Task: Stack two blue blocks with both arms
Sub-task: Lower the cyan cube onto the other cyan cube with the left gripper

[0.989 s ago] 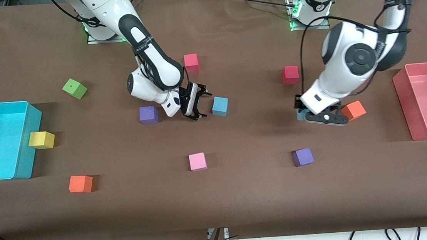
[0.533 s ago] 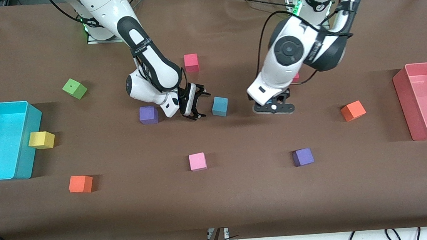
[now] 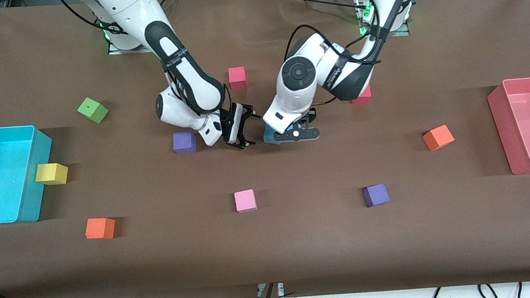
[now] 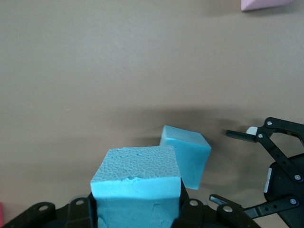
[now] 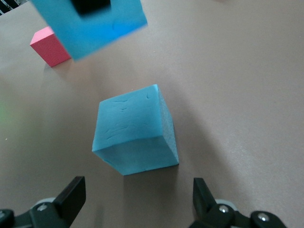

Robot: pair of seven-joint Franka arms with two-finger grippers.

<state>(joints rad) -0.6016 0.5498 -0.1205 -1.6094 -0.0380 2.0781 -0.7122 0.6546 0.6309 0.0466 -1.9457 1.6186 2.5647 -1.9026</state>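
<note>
Front view: on the brown table point(image 3: 302, 242) the left gripper point(image 3: 296, 134) hangs over a blue block point(image 3: 268, 136); the right gripper point(image 3: 239, 131), fingers spread, is just beside it.

Left wrist view: the fingers point(image 4: 78, 211) clamp the second blue block point(image 4: 137, 190) above the lying one.

Right wrist view: the lying block rests just beyond the released fingers point(image 5: 71, 195).

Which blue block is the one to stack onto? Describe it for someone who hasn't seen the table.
Find the two grippers at mid-table. The resting blue block sits on the brown cloth just off the open right gripper, under the left gripper. Unlike the held blue block, nothing grips it.
</note>
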